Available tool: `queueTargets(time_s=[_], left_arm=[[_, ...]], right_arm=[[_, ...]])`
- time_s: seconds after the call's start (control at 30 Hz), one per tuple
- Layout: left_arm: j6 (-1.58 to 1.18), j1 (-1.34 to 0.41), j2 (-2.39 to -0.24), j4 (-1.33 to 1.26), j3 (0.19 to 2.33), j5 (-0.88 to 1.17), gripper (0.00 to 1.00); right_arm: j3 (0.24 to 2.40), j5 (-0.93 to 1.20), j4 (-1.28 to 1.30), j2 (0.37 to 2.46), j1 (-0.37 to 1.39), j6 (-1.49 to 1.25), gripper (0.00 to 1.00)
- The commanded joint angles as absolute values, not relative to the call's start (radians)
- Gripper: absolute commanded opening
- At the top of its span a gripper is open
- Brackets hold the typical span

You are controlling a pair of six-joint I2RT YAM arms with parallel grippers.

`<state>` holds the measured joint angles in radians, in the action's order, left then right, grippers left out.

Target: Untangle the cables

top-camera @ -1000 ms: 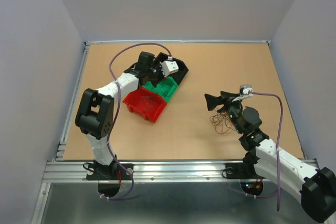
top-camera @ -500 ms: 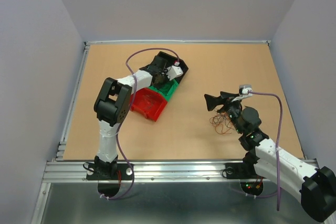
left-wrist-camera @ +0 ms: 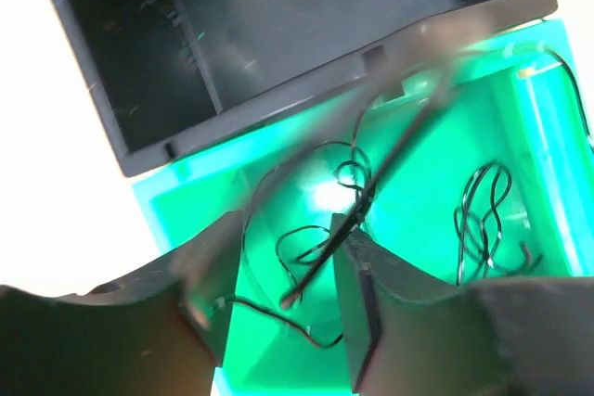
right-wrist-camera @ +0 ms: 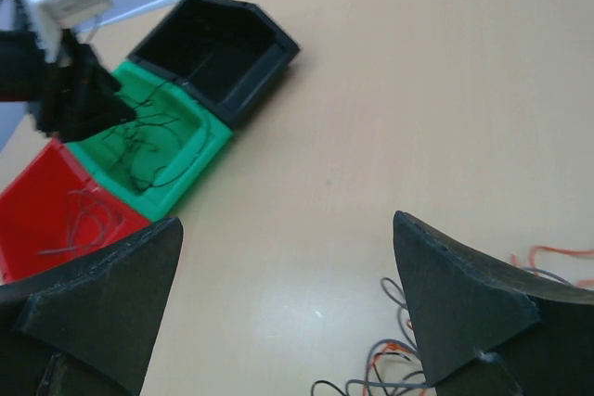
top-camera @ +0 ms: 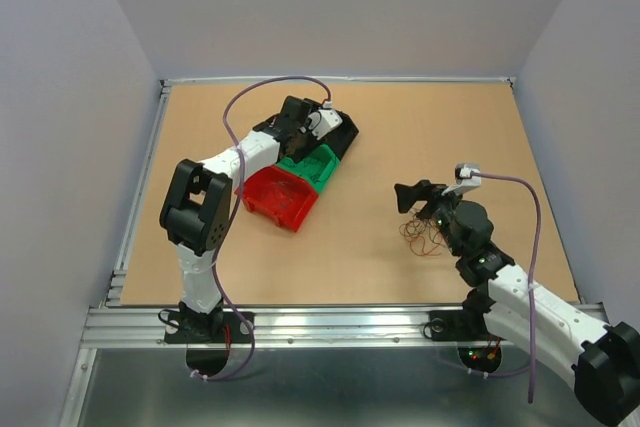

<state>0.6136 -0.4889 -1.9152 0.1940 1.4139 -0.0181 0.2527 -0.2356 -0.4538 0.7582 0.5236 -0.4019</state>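
The cables [top-camera: 424,235] lie as a small reddish and dark clump on the table, and their edge shows in the right wrist view [right-wrist-camera: 422,368]. My right gripper [top-camera: 418,193] [right-wrist-camera: 288,222] hangs open just behind the clump, holding nothing. My left gripper [top-camera: 302,141] [left-wrist-camera: 290,229] hovers over the green bin [left-wrist-camera: 418,136]. Its jaws stand apart, and a blurred dark wire [left-wrist-camera: 371,183] slants loosely between them against the right finger. More dark wires [left-wrist-camera: 483,210] lie on the green bin's floor.
Three bins stand in a row at the back left: black [top-camera: 343,133], green [top-camera: 316,169], red [top-camera: 278,197]. The red bin [right-wrist-camera: 56,220] holds thin wires. Raised rails edge the table [top-camera: 330,277].
My left gripper went from shut to open over the green bin, and its arm shifted. The dark wire now hangs loose between its jaws. My right gripper sank slightly toward the clump.
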Motion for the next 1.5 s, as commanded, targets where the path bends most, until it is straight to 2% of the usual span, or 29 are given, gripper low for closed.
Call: queueTargets(time_s=[0.0,0.13,0.2,0.57,0.87,0.9,0.97,1.0,1.03,1.13,1.27,1.33,1.47], left_arm=[[0.538,-0.5,-1.855,0.275,1.448,-0.074,0.56],[0.52,-0.517,-1.803,0.279,1.421,-0.112,0.58],[0.515,-0.523,-1.78,0.29,1.41,-0.114,0.59],[0.471,-0.586,-1.753,0.339,1.364,-0.247,0.59],[0.465,-0.584,-1.664,0.285,1.342,-0.215,0.56],[0.471,-0.586,-1.66,0.278,1.336,-0.221,0.54],[0.479,-0.583,-1.667,0.259,1.327,-0.233,0.39],[0.483,-0.584,-1.69,0.258,1.331,-0.238,0.25],[0.483,-0.583,-1.706,0.258,1.336,-0.236,0.17],[0.488,-0.581,-1.771,0.275,1.367,-0.21,0.04],[0.48,-0.575,-1.773,0.247,1.367,-0.248,0.06],[0.477,-0.565,-1.714,0.198,1.339,-0.241,0.16],[0.5,-0.554,-1.579,0.14,1.269,-0.096,0.22]], right_arm=[[0.362,-0.461,-0.275,0.723,0.518,-0.471,1.0],[0.356,-0.651,-0.198,0.669,0.518,-0.543,1.0],[0.35,-0.679,-0.172,0.632,0.518,-0.563,1.0],[0.35,-0.658,-0.13,0.589,0.52,-0.561,1.0],[0.38,-0.629,-0.132,0.661,0.518,-0.551,1.0],[0.38,-0.626,-0.132,0.664,0.518,-0.549,1.0],[0.382,-0.623,-0.132,0.672,0.518,-0.549,1.0],[0.382,-0.621,-0.133,0.673,0.518,-0.549,1.0],[0.382,-0.62,-0.133,0.67,0.518,-0.548,1.0],[0.379,-0.62,-0.135,0.666,0.518,-0.546,1.0],[0.374,-0.62,-0.14,0.658,0.52,-0.543,1.0],[0.373,-0.623,-0.143,0.657,0.518,-0.543,1.0],[0.374,-0.618,-0.146,0.664,0.518,-0.541,1.0]])
